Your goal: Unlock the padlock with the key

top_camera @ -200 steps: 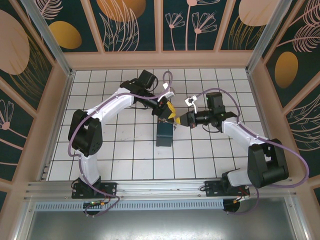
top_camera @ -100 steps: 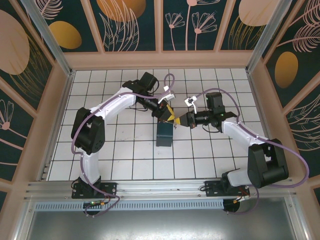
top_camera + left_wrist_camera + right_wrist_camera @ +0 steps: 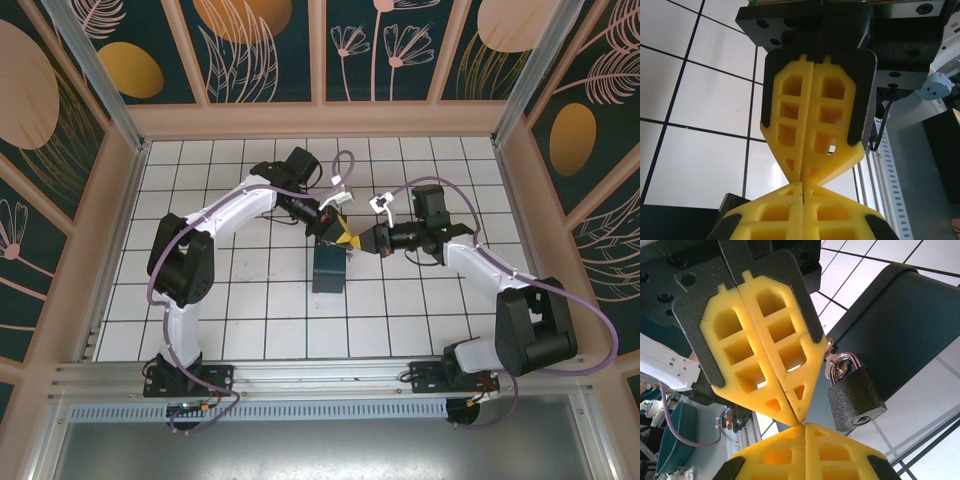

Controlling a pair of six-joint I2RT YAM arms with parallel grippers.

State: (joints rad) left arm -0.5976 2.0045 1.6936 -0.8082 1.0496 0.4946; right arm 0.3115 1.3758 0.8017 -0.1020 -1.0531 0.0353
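The left gripper (image 3: 799,416) and the right gripper (image 3: 804,428) meet tip to tip. Each has its yellow fingers (image 3: 765,335) clenched flat together along a thin seam, and nothing can be made out between them. The left wrist view agrees: the left gripper (image 3: 802,190) and the right gripper (image 3: 802,178) are both pressed closed with their points touching. The padlock (image 3: 856,397) hangs just beside those tips, apart from them. Its shackle (image 3: 849,359) is looped through a small metal hasp (image 3: 830,346) on the dark box (image 3: 900,325), and its keyhole end points downward. The key cannot be made out in any view. From above, the grippers meet over the box's (image 3: 329,272) right edge, and the padlock is too small to find there. Bare white tiles of the table (image 3: 250,310) lie open all around the box, well clear of the enclosure walls (image 3: 120,210).
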